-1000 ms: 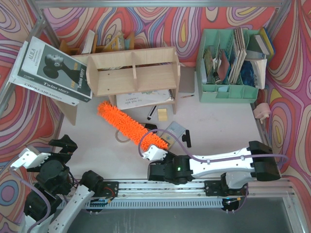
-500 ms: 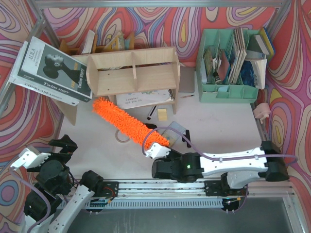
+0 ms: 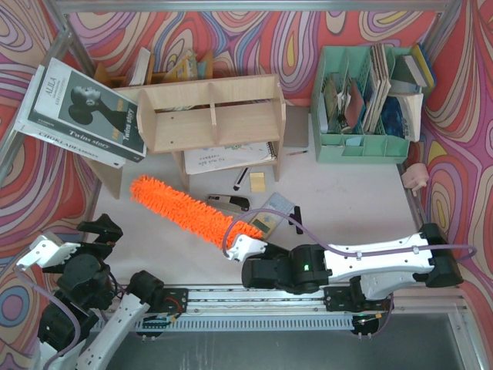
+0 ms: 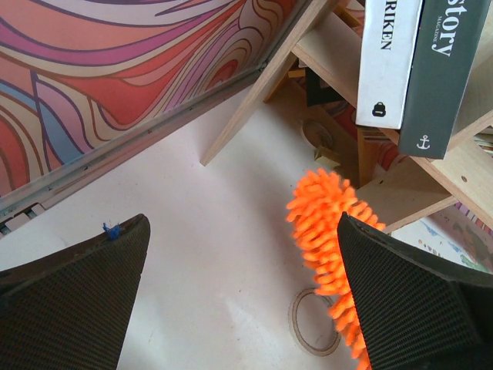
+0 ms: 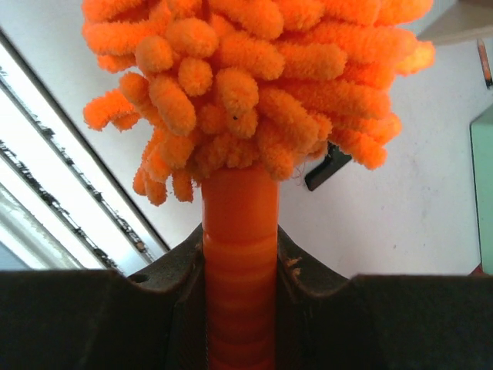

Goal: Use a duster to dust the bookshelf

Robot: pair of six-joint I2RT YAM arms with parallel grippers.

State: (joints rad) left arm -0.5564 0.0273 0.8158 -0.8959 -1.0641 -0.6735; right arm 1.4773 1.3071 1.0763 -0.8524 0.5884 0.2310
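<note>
Two grippers: your right gripper [image 5: 240,254] pinches the long fluffy orange duster [image 3: 185,212] by its handle, on the near side of the light plywood bookshelf [image 3: 212,116]; left gripper [image 4: 243,285] spread.

"What else sat on that pale table [image 3: 347,200]?"

"At the left, two magazines [image 3: 81,112] leaned together, the top one with a black-and-white face on its cover. Behind them a small wooden book rack [image 3: 166,71] stood against the swirly backdrop [image 3: 254,38]. At the right was a mint-green slotted organiser [image 3: 362,142], crammed with upright books and papers."

"And the small stuff?"

"A spiral notebook [image 3: 227,158] lay flat toward the back. A pen [image 3: 240,179] and a yellow sticky pad [image 3: 258,181] lay just in front of it, with what looked like a black stapler [image 3: 229,202] nearer still. A small grey square case [image 3: 279,206] lay beside that. Something pink [image 3: 416,176] sat by the organiser's corner, but I couldn't tell what. There was a thin ring [image 4: 296,320] too, possibly tape."
</note>
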